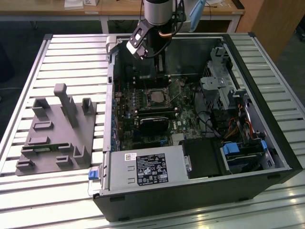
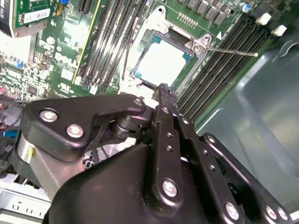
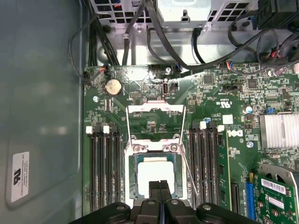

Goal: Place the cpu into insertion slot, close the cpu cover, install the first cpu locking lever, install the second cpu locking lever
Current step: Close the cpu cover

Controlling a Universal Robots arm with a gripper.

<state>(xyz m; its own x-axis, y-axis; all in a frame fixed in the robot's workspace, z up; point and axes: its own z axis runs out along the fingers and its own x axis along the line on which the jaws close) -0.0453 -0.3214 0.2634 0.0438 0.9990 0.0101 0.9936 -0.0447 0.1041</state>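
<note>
First wrist view: I look straight down on a green circuit board. The cpu (image 3: 153,173), a pale flat square, sits in the insertion slot (image 3: 132,179). The cpu cover (image 3: 156,108), a thin silver frame with a square window, lies folded back open just beyond it. My end effector (image 3: 160,189) hangs over one edge of the cpu, its black fingers pressed together and holding nothing.

The second wrist view adds a thin wire locking lever (image 2: 231,50) sticking out free from the socket's corner, across long black memory slots (image 2: 224,65). The end effector's bolted black linkage blocks much of the board here.

The exterior view gives the wider setting: an open black computer case (image 1: 200,195) on a ribbed metal desk (image 1: 71,52), beside a grey moulded fixture (image 1: 57,129).
</note>
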